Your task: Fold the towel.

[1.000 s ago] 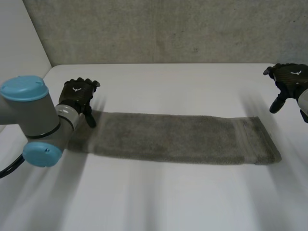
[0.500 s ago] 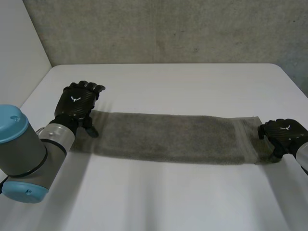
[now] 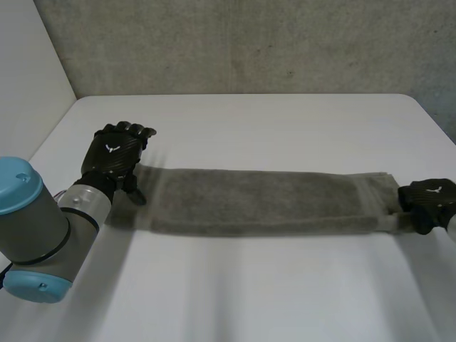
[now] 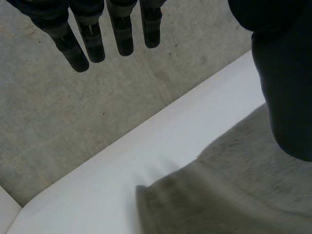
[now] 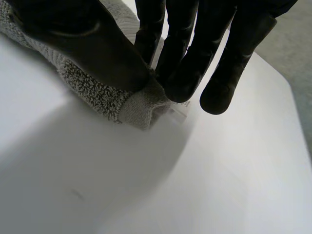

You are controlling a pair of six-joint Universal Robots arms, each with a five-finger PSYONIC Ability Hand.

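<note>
Locate the white rectangular table (image 3: 249,128), with the long grey-green terry towel (image 3: 263,199) laid flat and stretched lengthwise across its middle. Find the grey left arm with light-blue caps (image 3: 39,228) at the towel's left end. Note the black left hand (image 3: 114,157) over the far corner there, fingers (image 4: 92,39) straight and spread, gripping nothing, thumb pointing down at the cloth; contact not determinable. At the opposite end, note the black right hand (image 3: 429,203) closed on a towel corner, terry pinched between thumb and fingertips (image 5: 183,83).
</note>
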